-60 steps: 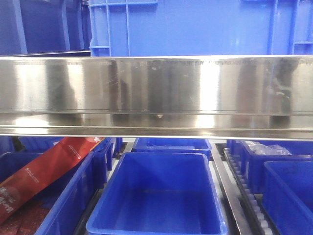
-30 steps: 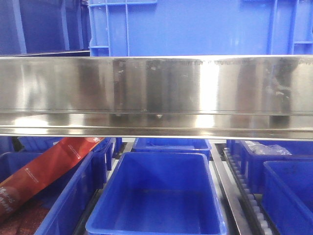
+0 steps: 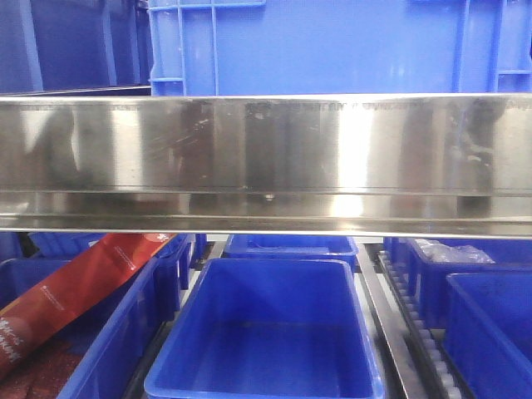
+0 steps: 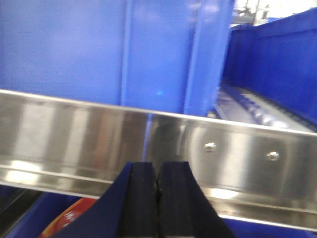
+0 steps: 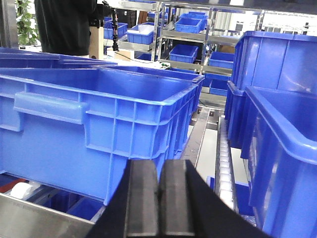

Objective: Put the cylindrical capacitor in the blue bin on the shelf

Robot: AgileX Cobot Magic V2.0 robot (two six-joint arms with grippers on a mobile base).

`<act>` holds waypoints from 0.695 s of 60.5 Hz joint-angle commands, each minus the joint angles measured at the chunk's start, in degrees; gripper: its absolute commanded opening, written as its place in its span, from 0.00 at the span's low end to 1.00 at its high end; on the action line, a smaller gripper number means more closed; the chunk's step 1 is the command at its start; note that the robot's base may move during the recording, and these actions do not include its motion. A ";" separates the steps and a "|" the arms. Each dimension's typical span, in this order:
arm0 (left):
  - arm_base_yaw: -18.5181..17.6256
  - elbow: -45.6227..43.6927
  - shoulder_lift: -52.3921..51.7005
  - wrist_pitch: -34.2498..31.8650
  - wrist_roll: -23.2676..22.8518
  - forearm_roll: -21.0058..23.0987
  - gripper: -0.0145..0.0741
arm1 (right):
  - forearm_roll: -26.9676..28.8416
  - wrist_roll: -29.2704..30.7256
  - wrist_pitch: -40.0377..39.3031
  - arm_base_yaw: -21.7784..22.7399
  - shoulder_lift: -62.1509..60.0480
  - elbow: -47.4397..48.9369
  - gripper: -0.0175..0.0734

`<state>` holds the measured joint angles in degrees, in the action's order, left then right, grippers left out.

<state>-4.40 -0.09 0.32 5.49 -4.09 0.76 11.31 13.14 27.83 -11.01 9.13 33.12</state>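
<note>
The cylindrical capacitor is out of view in every frame. The shelf's shiny steel front rail (image 3: 266,158) spans the front view. Below it an empty blue bin (image 3: 274,264) sits in the middle of the lower tier. My left gripper (image 4: 157,171) is shut with nothing between its pads, close in front of the shelf rail (image 4: 237,158). My right gripper (image 5: 158,168) is also shut and empty. It is raised at the level of a large blue bin (image 5: 99,129) on an upper tier.
A big blue crate (image 3: 332,46) stands above the rail. A long red packet (image 3: 75,291) leans in the left lower bin, and its red edge (image 4: 64,223) shows under the left gripper. More blue bins (image 5: 282,148) and a roller track (image 5: 225,163) lie to the right. A person in dark clothes (image 5: 64,25) stands behind.
The dark reflections on the steel rail have slid to the left, and the view has drifted very slightly. The bins and the red packet stay where they were.
</note>
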 commanded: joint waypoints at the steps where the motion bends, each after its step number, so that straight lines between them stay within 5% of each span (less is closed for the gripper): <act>1: -1.23 0.09 -0.32 -1.36 -0.64 -0.20 0.04 | -0.52 0.32 -1.38 0.15 -0.12 -0.05 0.01; 42: -1.34 0.09 -0.32 -1.80 -0.64 -0.20 0.04 | -0.52 0.32 -1.38 0.15 -0.12 -0.05 0.01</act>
<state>-5.30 0.06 0.32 4.84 -4.46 0.76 11.31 13.14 27.83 -11.01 9.13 33.12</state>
